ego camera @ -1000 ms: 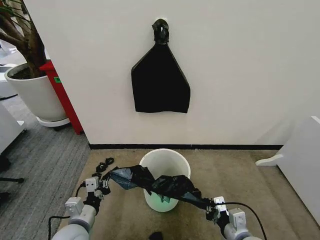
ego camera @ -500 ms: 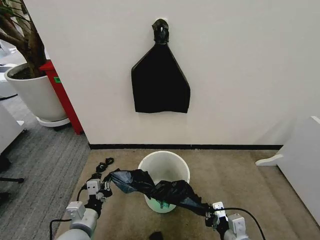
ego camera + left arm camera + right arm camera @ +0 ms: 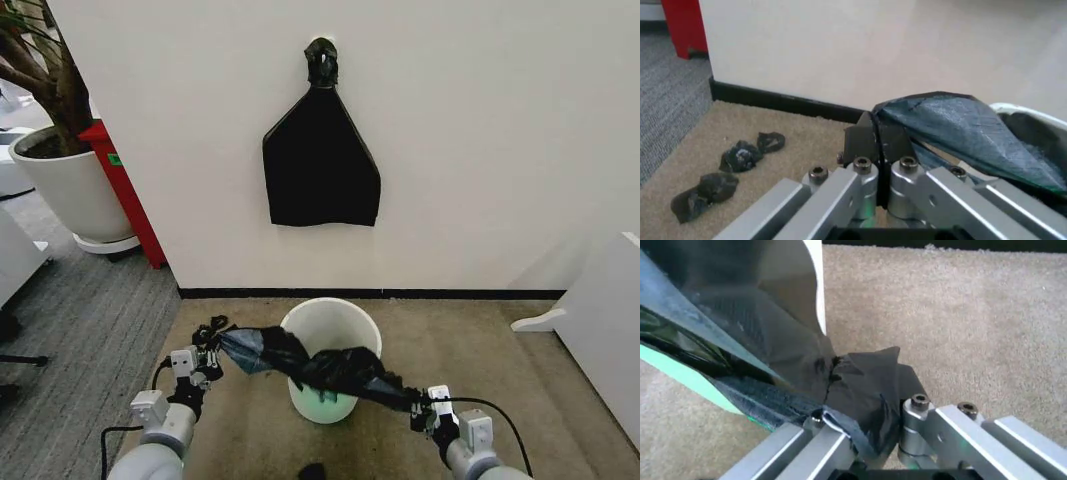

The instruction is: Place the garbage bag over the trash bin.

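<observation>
Both grippers, left gripper (image 3: 212, 352) and right gripper (image 3: 420, 403), pinch the garbage bag (image 3: 310, 365) stretched across the trash bin (image 3: 330, 335), black scraps (image 3: 740, 156) lying left of the bin, flat black bag (image 3: 321, 165) hanging above.

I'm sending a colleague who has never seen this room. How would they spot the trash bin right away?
Start at the cream wall with a flat black bag hanging on it; straight below, on the tan carpet, stands the trash bin. It is a small round white bucket with a crinkly garbage bag stretched across its near rim, unlike the bigger white plant pot holding a tree.
</observation>
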Motion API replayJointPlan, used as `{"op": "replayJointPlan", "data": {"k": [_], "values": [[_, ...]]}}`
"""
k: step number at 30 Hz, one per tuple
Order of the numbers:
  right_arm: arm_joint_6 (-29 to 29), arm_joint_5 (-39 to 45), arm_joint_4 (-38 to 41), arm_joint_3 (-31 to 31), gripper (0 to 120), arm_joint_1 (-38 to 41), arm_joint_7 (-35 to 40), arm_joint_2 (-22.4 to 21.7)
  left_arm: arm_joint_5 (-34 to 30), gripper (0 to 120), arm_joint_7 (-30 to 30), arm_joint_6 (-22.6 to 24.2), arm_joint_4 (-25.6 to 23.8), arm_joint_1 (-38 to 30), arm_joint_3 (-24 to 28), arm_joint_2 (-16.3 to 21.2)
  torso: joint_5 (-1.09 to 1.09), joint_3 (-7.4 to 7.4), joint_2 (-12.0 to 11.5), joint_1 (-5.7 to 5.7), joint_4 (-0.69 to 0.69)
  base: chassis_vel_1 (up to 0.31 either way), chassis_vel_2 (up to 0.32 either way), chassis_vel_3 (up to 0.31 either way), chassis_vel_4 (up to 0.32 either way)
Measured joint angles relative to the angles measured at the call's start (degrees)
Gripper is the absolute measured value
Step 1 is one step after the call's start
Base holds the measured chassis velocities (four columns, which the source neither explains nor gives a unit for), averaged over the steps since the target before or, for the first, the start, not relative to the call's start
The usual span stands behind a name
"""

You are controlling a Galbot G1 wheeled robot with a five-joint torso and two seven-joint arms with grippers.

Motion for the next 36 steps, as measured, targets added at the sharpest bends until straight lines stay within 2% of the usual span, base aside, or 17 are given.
{"op": "replayJointPlan", "data": {"k": [10, 27, 30, 36], "values": [[1.0, -1.1, -3.7, 0.2, 0, -0.6, -1.4, 0.6, 0.6, 0, 1.0, -1.0, 5.5, -1.1, 0.7, -1.2, 0.0, 0.0, 0.0, 0.0, 0.0, 0.0, 0.0, 0.0, 0.0], [1.7, -2.5, -6.5, -1.3, 0, 0.4, -2.0, 1.6, 2.2, 0, 2.1, -2.3, 9.9, -2.7, 1.7, -1.5, -0.01, 0.0, 0.0, 0.0, 0.0, 0.0, 0.0, 0.0, 0.0], [1.8, -2.6, -6.5, -1.3, 0, 0.2, -2.1, 1.6, 2.5, 0, 2.4, -2.6, 9.9, -2.5, 1.7, -1.6, -0.01, 0.0, 0.0, 0.0, 0.0, 0.0, 0.0, 0.0, 0.0], [1.3, -2.9, -4.7, -1.0, 2, -0.9, -2.7, 1.3, 3.5, 2, 2.7, -2.7, 6.8, -0.9, 1.2, -1.7, 0.0, 0.0, 0.0, 0.0, -0.01, 0.0, 0.0, 0.0, 0.0]]}}
